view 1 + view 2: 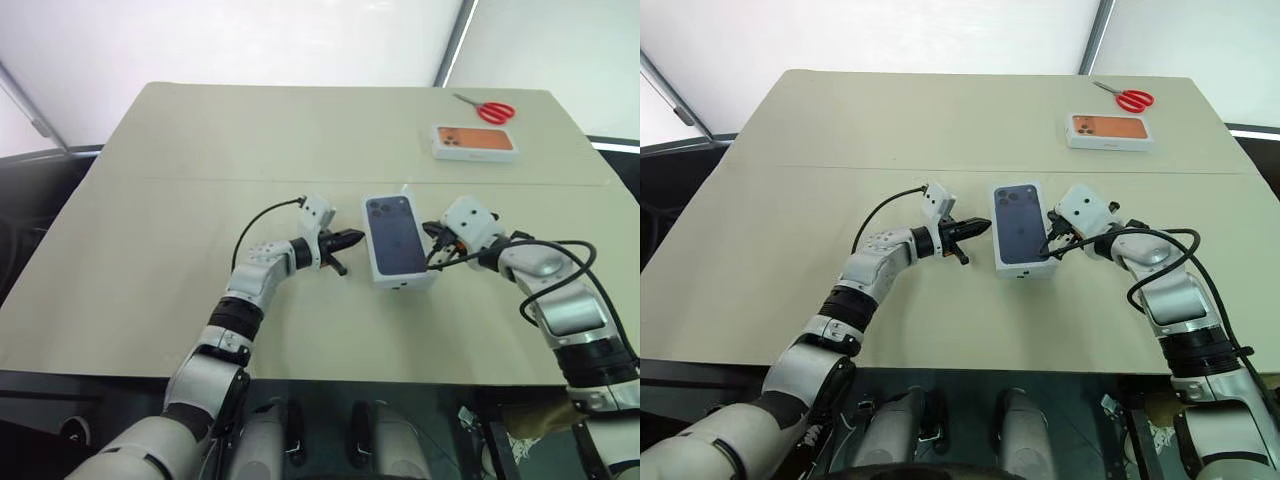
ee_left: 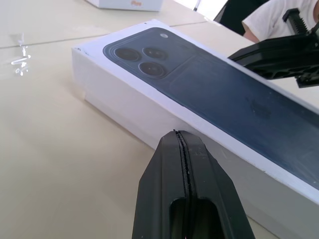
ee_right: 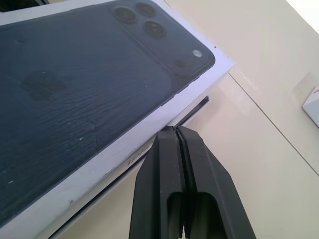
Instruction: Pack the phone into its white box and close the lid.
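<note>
Left eye view looks down on a pale counter (image 1: 150, 250) with the lid (image 1: 398, 235) sitting over the white box (image 1: 418, 282) near the middle, its printed dark blue phone picture facing up. The phone itself cannot be seen; I judge it is already inside. From the right wrist view a thin dark gap shows along the lid's lower edge at one corner (image 3: 197, 110), so the lid seems not fully seated there.

The left gripper (image 1: 345, 241) hangs level just beside the box's left long side, jaws pressed together and holding nothing. The right gripper (image 1: 436, 251) comes in from the other side with its jaws also together and empty, tips close to or touching the right edge of the lid; I cannot tell which.

As I judge it, this package is light, stiff cardboard with a smooth glossy top, so it will slide easily on the counter if pushed from one side only. Bracing one long side while pressing the other, or pressing straight down on the top near the raised corner, looks the safest way to handle it. The walls are thin and could dent under a hard pinch; the flat top takes pressure better.

Far back on the right lie an orange-printed box (image 1: 474, 141) and red scissors (image 1: 487, 109), well apart from the work.
</note>
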{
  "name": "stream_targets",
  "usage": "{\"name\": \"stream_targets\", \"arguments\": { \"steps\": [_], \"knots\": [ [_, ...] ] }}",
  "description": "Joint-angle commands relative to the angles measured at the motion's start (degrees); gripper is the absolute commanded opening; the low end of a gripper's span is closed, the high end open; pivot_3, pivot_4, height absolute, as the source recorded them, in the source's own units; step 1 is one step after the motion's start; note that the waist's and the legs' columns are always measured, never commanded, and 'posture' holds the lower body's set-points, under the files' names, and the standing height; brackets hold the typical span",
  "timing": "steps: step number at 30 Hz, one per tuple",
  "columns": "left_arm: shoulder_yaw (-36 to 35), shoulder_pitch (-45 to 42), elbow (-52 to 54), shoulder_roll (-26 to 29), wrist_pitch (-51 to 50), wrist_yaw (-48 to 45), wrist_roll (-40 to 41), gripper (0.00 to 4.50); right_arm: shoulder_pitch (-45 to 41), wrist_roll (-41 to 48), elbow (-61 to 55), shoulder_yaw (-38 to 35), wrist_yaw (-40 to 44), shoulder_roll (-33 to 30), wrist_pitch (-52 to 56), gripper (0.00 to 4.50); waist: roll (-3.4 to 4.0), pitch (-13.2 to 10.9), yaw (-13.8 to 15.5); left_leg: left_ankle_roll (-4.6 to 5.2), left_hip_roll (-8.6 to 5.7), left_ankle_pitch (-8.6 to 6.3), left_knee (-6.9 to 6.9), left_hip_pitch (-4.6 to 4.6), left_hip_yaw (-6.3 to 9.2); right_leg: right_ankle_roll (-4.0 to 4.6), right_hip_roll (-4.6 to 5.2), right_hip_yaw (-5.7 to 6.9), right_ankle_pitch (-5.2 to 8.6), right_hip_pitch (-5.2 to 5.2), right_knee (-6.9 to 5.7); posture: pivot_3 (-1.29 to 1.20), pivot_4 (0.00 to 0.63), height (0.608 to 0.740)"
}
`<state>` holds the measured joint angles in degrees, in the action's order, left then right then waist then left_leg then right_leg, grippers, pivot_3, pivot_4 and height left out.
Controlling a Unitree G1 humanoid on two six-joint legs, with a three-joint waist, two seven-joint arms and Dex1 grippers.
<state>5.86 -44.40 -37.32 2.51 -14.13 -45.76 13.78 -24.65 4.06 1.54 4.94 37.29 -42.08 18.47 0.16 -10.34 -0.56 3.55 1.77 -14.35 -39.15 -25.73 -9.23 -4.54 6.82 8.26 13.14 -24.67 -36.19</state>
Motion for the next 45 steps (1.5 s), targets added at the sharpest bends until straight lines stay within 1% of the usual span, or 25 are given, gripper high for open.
{"name": "stream_targets", "arguments": {
  "steps": [1,6,15,24,27,30,32,37,40,42,45],
  "knots": [
    [0.28,-1.68,0.56,-0.8,1.79,-1.11,-0.44,0.0,0.26,-0.14,-1.19,-1.88,-0.36,0.6,-0.42,0.05,0.0,0.0,0.04,0.0,0.0,0.0,0.0,0.0,0.0,0.0,0.0,0.0,0.0,0.0,0.0,0.0,0.15,0.738],
    [-0.49,-2.31,-0.96,-1.0,1.88,-0.83,-0.73,0.0,1.49,-1.11,-1.74,-1.97,-0.31,0.79,0.03,0.05,0.0,0.0,0.07,0.0,-0.01,0.0,0.0,0.0,0.0,0.0,0.01,0.0,0.0,0.01,0.0,0.0,0.15,0.738],
    [0.12,-3.11,-3.06,-1.47,3.15,-1.93,-1.82,0.0,1.83,-1.96,-1.33,-2.54,-0.14,0.3,-0.19,0.05,0.0,0.0,0.04,0.0,-0.02,0.0,-0.01,0.01,0.0,0.0,0.01,0.0,0.0,0.02,-0.01,0.0,0.15,0.738],
    [-0.61,-1.07,-0.93,-0.31,2.43,-1.63,-1.73,0.0,2.18,-3.43,-1.14,-1.48,0.6,0.21,-0.61,0.05,0.0,0.0,0.0,0.0,-0.02,0.0,-0.01,0.02,0.01,0.0,0.01,0.0,0.0,0.02,-0.02,0.0,0.15,0.738],
    [-2.27,-2.13,-0.77,0.15,1.66,-0.84,-0.55,0.0,-0.1,-3.94,1.45,-2.94,0.13,-0.51,-0.92,0.05,0.0,0.0,-0.07,0.0,-0.01,0.0,-0.01,0.04,0.0,0.0,0.01,0.0,0.0,0.03,-0.02,0.0,0.15,0.738],
    [-3.92,-4.39,-2.03,0.42,3.64,1.22,-0.74,0.0,-4.06,-2.9,4.84,-5.4,-1.24,0.06,-1.17,0.05,0.0,0.0,-0.08,0.0,-0.01,0.0,-0.01,0.05,0.0,0.0,0.01,0.0,0.0,0.03,-0.03,0.0,0.15,0.738],
    [-4.66,-5.42,-3.02,0.25,4.3,1.99,-0.77,0.0,-5.36,-2.83,6.14,-5.79,-1.35,0.32,-1.92,0.05,0.0,0.0,0.02,0.0,-0.01,0.0,-0.01,0.04,0.0,0.0,0.01,0.0,0.0,0.02,-0.03,0.0,0.15,0.738],
    [-7.0,-11.71,-11.21,-2.21,8.61,5.94,-1.34,0.0,-10.27,-2.41,9.39,-4.7,-0.95,3.42,-4.0,0.05,-0.01,0.0,-0.01,0.0,-0.02,0.0,-0.01,0.12,-0.01,0.0,0.0,0.0,0.0,0.1,-0.03,0.0,0.15,0.738],
    [-6.11,-15.23,-17.44,-4.56,12.47,7.09,-3.6,0.0,-12.54,-3.93,11.95,-2.51,-1.09,5.91,-5.57,0.05,0.0,0.0,-0.02,0.01,-0.04,0.01,-0.01,0.14,-0.04,-0.01,-0.02,0.01,0.0,0.13,-0.03,0.0,0.15,0.738],
    [-5.46,-16.57,-21.03,-5.48,14.69,8.48,-5.36,0.0,-12.74,-4.51,12.74,-1.52,-0.81,6.91,-6.02,0.05,0.0,0.0,-0.02,0.01,-0.04,0.01,-0.01,0.14,-0.05,-0.02,-0.02,0.01,0.0,0.13,-0.04,0.0,0.15,0.738],
    [-4.67,-17.28,-24.37,-6.74,15.84,7.75,-6.7,0.0,-10.65,-5.01,11.43,0.7,1.29,7.13,-5.34,0.05,0.0,0.0,-0.14,0.01,-0.05,0.01,0.0,0.14,-0.07,-0.02,-0.02,0.0,0.0,0.12,-0.04,0.0,0.15,0.738]
  ]
}}
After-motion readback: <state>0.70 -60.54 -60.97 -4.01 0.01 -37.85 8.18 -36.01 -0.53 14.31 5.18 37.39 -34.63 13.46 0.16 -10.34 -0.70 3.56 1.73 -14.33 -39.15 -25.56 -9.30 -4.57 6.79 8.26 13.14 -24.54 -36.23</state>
